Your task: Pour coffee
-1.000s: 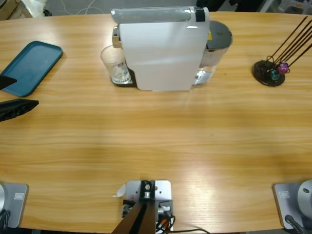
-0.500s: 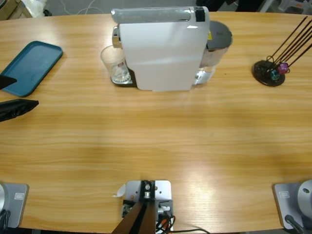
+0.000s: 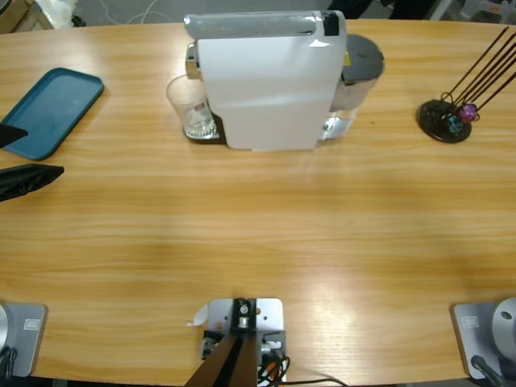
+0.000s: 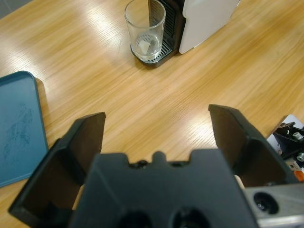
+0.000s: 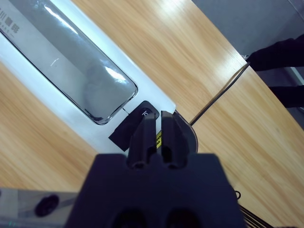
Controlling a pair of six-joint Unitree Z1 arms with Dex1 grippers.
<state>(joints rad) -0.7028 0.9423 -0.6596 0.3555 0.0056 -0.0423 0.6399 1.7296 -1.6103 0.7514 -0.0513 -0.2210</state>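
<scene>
Nothing has shifted across the last second: both arms hold the same pose and the table looks identical, so the brew isn't under way and I see no coffee. Far left of the coffee machine (image 3: pixel 266 81) the blue tray (image 3: pixel 50 109) lies at the table's edge, and my left gripper (image 4: pixel 156 114) hangs beside it, jaws spread wide and empty, aimed at the glass (image 4: pixel 145 29). The glass stands on the drip grate against the machine's left side, under the spout, apparently empty. My right gripper (image 5: pixel 154 116) is clenched on nothing, poised over the button (image 5: pixel 145 114) on the machine's top. Well right of the machine stands a stick holder (image 3: pixel 443 121). The broad wood in front of the machine gives free room.
</scene>
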